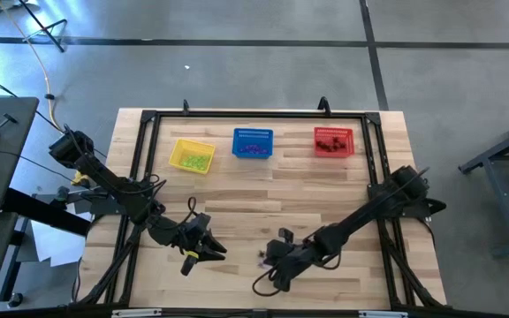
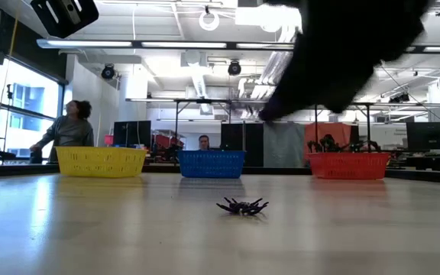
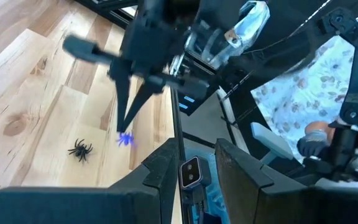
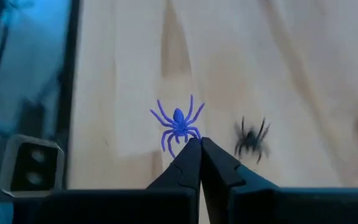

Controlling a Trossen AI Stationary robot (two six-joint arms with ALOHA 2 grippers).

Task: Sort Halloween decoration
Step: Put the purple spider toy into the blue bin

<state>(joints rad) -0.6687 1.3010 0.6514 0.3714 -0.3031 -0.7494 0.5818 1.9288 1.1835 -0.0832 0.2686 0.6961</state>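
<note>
My right gripper [image 4: 199, 144] is shut on a purple spider [image 4: 179, 124] near the table's front edge, at the middle [image 1: 266, 256]. The left wrist view shows that gripper's fingers pointing down with the purple spider [image 3: 125, 139] at their tips. A black spider [image 4: 252, 140] lies flat on the wood beside it [image 3: 79, 149], and shows in the low view too [image 2: 243, 206]. My left gripper [image 1: 213, 250] hovers left of them, open and with nothing between its fingers [image 3: 196, 149]. My right gripper pinches the purple spider by its hind legs [image 4: 188, 137] between the very tips of its two fingers [image 4: 191, 152]. The fingers slant down from the table's right side. The spider sticks out beyond the tips, just above the wood.
Three mesh baskets stand in a row at the far side: yellow [image 1: 192, 155], blue [image 1: 253, 142] and red [image 1: 333, 140], each with small trinkets inside. A black frame [image 1: 148, 159] runs round the tabletop. People are in the room behind the table [image 2: 71, 126].
</note>
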